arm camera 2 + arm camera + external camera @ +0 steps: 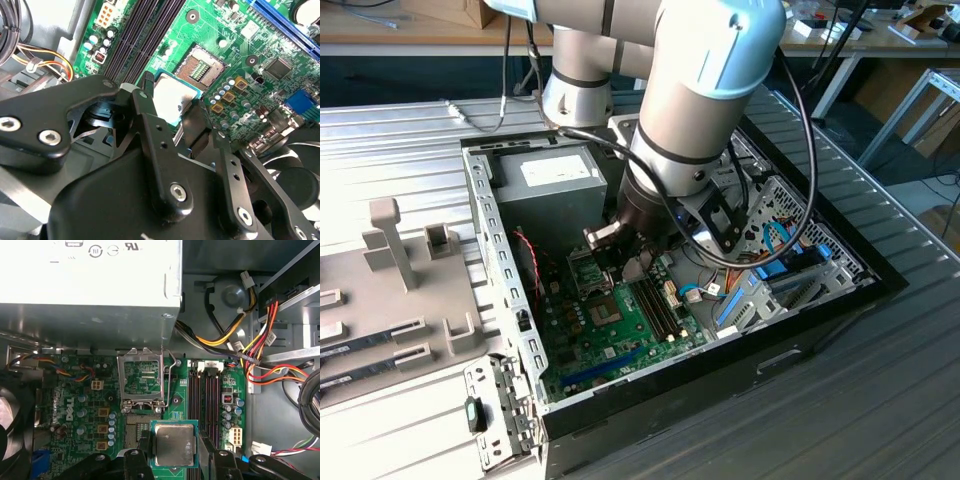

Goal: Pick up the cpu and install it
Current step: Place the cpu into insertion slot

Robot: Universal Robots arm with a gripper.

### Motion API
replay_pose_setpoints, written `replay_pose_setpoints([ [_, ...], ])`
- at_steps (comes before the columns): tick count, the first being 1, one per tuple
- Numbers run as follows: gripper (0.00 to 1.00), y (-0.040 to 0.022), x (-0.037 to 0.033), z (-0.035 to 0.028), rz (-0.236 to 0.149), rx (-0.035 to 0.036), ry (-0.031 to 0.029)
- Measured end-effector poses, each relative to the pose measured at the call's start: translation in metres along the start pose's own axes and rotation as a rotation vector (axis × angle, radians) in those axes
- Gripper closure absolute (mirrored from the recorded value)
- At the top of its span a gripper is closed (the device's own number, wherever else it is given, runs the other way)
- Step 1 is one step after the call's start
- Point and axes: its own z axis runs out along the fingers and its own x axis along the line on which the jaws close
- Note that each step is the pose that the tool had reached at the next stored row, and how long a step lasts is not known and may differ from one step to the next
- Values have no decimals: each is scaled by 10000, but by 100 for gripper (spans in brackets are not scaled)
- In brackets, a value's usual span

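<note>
The gripper (174, 450) is clamped on the cpu (173, 442), holding it flat just beside the bare socket (202, 67), whose frame (120, 380) stands hinged open to receive it.

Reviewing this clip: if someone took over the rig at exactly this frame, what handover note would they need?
Claw: shut on the cpu, a small flat square chip with a silver-grey metal top and thin green rim, gripped by two opposite edges.
Where: the cpu hangs just above the large green motherboard, beside the bare square socket. The hinged silver socket frame stands open.
Done: the cpu is picked up and held close to the socket.
Left: the cpu is not yet seated in the socket, and the socket frame is not closed.
</note>
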Motion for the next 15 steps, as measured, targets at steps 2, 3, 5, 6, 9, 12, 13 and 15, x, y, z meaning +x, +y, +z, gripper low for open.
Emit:
replay_pose_setpoints([
  [2,53,1,0,7,0,-1,0],
  [3,53,2,0,10,0,-1,-1],
  [5,53,3,0,19,0,0,0],
  [6,53,3,1,24,0,0,0],
  [9,53,3,1,37,0,0,0],
  [12,53,3,1,48,0,0,0],
  [13,53,3,1,52,0,0,0],
  [15,53,3,1,60,0,-1,-1],
])
